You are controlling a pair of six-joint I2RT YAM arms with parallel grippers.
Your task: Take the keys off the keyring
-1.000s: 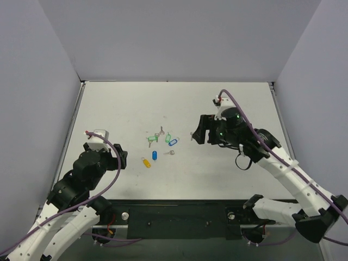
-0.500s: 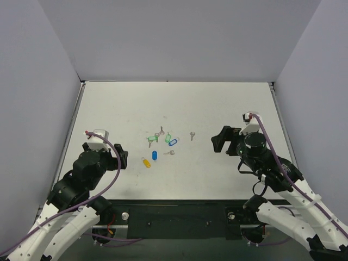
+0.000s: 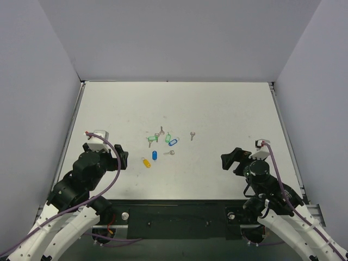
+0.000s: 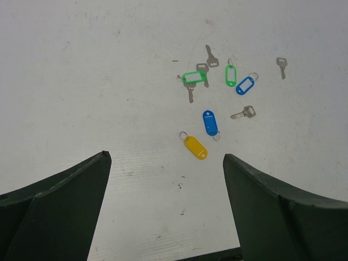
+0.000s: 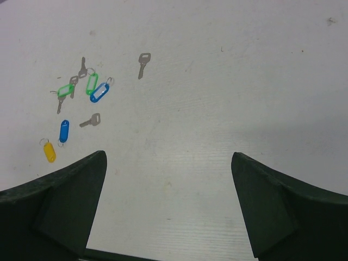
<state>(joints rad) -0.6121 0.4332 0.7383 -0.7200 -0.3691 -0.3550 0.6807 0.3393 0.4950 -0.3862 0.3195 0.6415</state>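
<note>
A deep-blue tag (image 4: 210, 122) and a yellow tag (image 4: 196, 147) lie side by side on the table, each with a tiny keyring (image 4: 182, 135) at one end. One bare silver key (image 4: 243, 113) lies just right of them. Another key (image 4: 281, 66) lies apart, farther right; the right wrist view shows it too (image 5: 143, 64). My left gripper (image 4: 166, 157) is open and empty, near the table's front left (image 3: 120, 157). The right gripper (image 5: 167, 154) is also open and empty, at the front right (image 3: 231, 159), well away from the tags.
Behind the blue and yellow tags lies a bunch of two green tags (image 4: 194, 78), a lighter blue tag (image 4: 245, 85) and a few keys (image 4: 211, 57). The white table (image 3: 228, 109) is walled on three sides.
The right arm pulled back from the table's middle to the front right and its jaws opened wider, leaving a bare key on the table. The left arm stayed put.
</note>
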